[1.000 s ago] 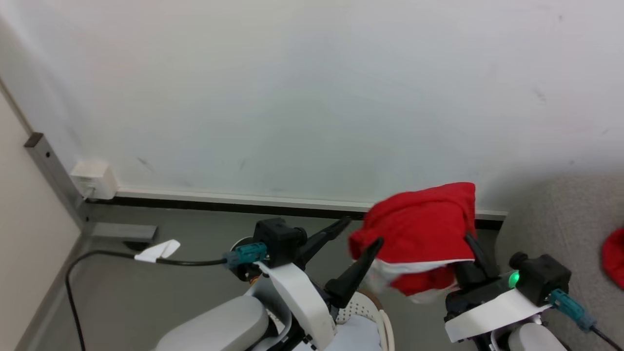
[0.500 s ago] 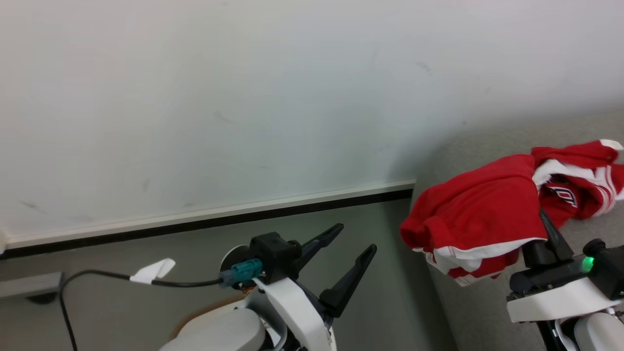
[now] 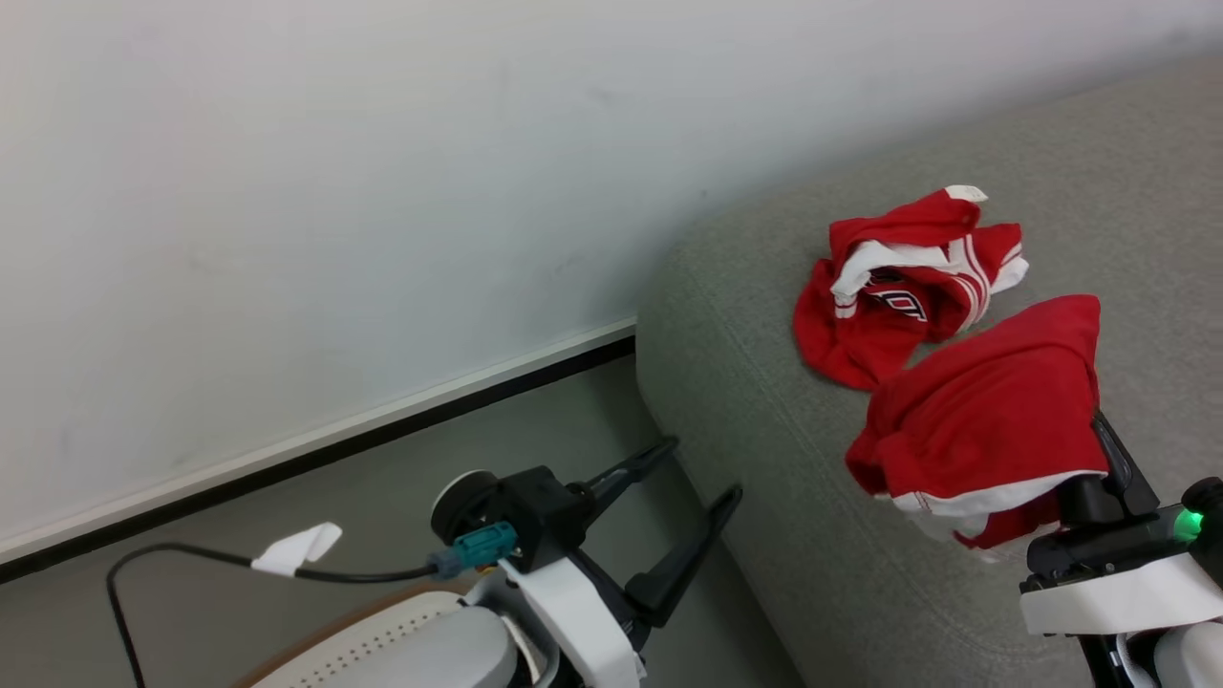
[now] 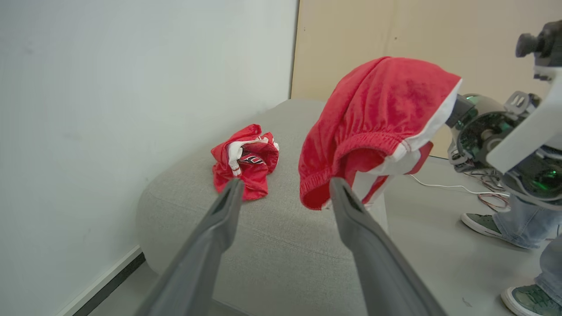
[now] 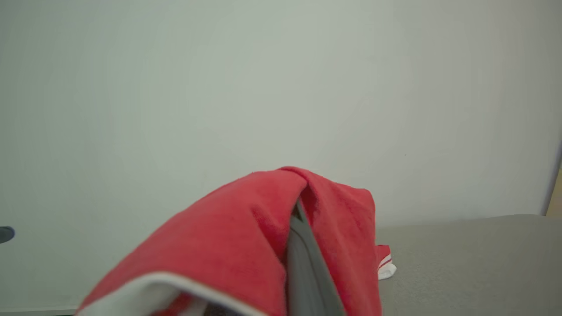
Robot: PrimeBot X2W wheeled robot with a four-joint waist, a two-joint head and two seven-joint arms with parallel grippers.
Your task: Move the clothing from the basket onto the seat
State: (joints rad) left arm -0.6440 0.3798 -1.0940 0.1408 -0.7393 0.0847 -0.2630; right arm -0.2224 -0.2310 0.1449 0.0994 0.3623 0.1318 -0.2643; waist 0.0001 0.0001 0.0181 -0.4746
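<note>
Holding with right gripper (image 3: 1099, 449), jaws together on the folds, one red garment (image 3: 994, 401) above the seat (image 3: 764, 401). Left gripper (image 3: 699, 468) apart and empty, near the basket (image 3: 373, 642). Looks soft, light, limp; likely to sag and slip, so better to pinch the thick elastic waistband. Already lying on seat: crumpled jersey (image 3: 898, 287), its black white-outlined letters folded, not possible to read.

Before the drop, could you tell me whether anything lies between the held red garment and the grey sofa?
Nothing visible does. The soft red white-trimmed garment hangs from the right gripper, jaws shut on it, over bare cushion of the light grey fabric sofa. The crumpled red lettered jersey lies apart, farther back.
</note>
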